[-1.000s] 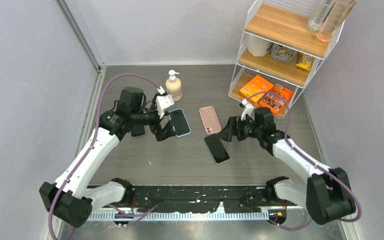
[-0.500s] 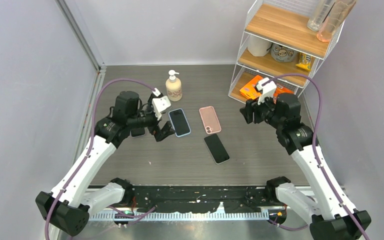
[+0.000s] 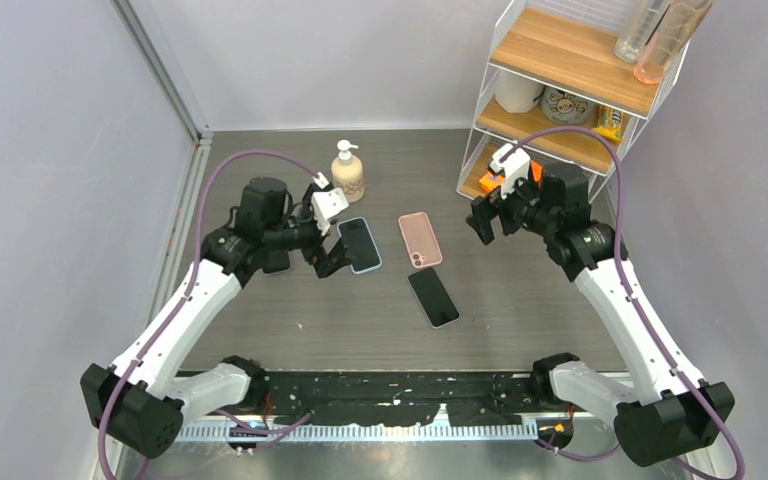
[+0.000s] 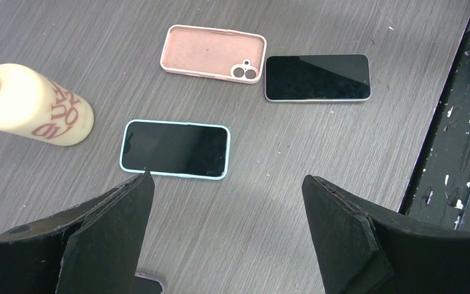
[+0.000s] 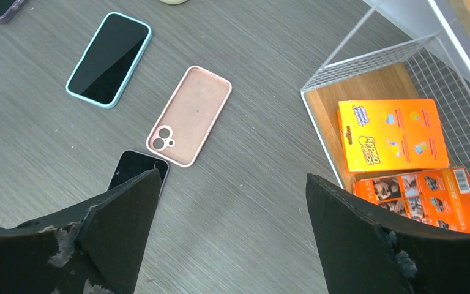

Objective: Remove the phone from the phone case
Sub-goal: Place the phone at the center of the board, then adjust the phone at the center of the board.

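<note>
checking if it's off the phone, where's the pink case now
In the top view the empty pink case lies flat mid-table, right of the blue-cased phone and just beyond the bare black phone.

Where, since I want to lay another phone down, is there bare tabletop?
Widest: the near strip between the black phone and the black rail. Also free: the back strip between the soap bottle and the wire rack. Crowded: the middle, where the blue-cased phone, pink case and black phone lie close, flanked by the left gripper and right gripper.
</note>
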You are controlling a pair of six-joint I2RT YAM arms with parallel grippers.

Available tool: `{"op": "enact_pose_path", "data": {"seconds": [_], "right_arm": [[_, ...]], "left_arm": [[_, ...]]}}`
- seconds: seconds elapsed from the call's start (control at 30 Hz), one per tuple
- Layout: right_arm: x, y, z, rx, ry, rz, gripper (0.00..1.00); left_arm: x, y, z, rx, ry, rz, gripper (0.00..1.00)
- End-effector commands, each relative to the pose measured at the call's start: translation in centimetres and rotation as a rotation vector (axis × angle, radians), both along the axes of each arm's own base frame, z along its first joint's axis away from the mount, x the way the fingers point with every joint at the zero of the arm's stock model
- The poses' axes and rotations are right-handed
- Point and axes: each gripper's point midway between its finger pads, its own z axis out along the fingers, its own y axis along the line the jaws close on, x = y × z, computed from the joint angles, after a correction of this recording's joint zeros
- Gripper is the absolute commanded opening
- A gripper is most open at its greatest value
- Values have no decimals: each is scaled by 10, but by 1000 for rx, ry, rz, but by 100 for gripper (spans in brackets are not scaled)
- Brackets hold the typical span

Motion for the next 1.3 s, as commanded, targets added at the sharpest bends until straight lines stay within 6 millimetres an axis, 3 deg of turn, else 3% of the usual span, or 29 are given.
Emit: {"op": "enact_pose_path", "data": {"seconds": [0.0,0.2,0.47,0.73,0.93,1.27], "right_arm": [[2,12,24,6,-69,89,95],[0,22,18,3,-47,164,95],[-21,48,5,39,-25,365,95],[-29,75,18,176,7,484,95],[-35,97,27,350,129,553,95],[-38,101,27,395,166,572,95]], "left_arm": [[5,-7,6,-35,-31,-19,99],[5,-7,7,-38,-17,-14,99],[7,-5,3,-6,3,-9,98],[7,-4,3,4,3,-13,97],[13,-8,8,-15,-24,-18,97],[11,-10,16,-38,-30,-21,96]]}}
